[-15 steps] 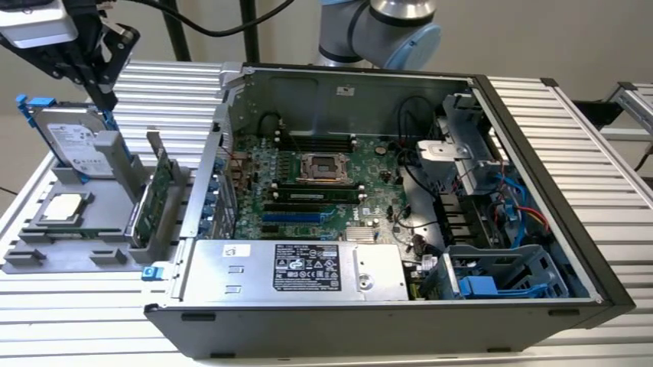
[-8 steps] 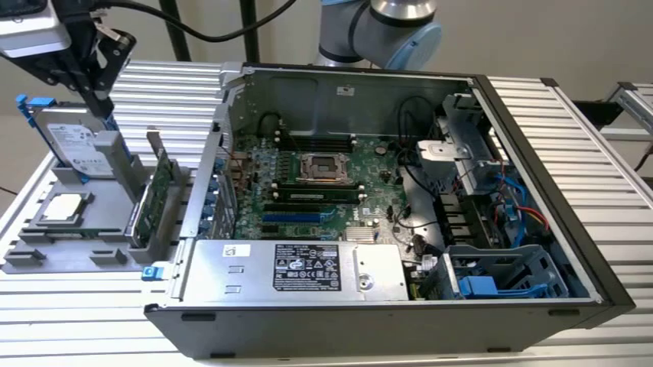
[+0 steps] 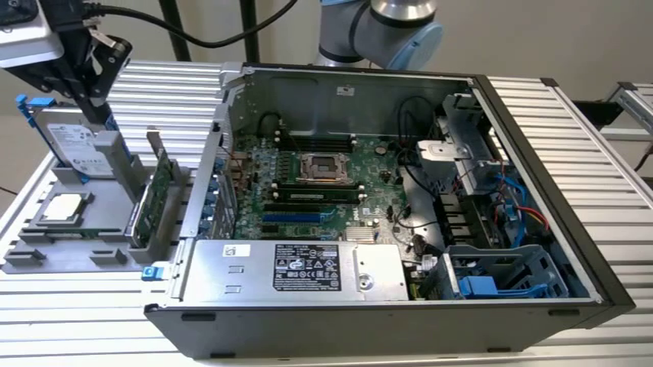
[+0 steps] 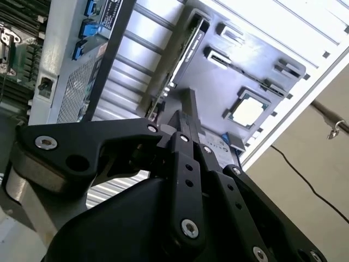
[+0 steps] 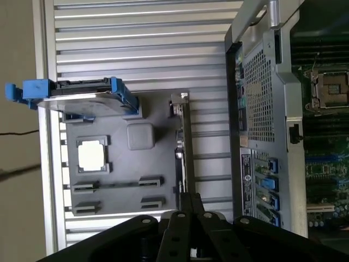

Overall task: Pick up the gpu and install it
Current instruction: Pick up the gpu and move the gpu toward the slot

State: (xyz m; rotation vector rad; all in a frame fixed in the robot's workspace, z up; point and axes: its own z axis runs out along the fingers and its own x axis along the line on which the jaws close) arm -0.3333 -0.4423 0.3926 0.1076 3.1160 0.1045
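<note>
GPU [image 3: 159, 195] upright in gray tray [image 3: 61, 254]; claw [image 3: 101, 119] hovers abv tray, pinched narrow, empty.

Black tool [image 3: 102, 116], grey tray [image 3: 30, 256], silver ribbed table [image 3: 571, 153].
The tool is mostly matt black, with silver metal parts and screws. Near it the gpu [image 3: 161, 195] shows a green board and a silver end bracket; beside the tool a silver hard drive [image 3: 76, 145] carries bright blue rails. The tray's CPU chip [image 3: 63, 206] is pale silver. Farther from the tool, the case [image 3: 408, 321] is dark grey outside, with a green motherboard [image 3: 306, 199] and blue slots [image 3: 281, 218] inside.
</note>
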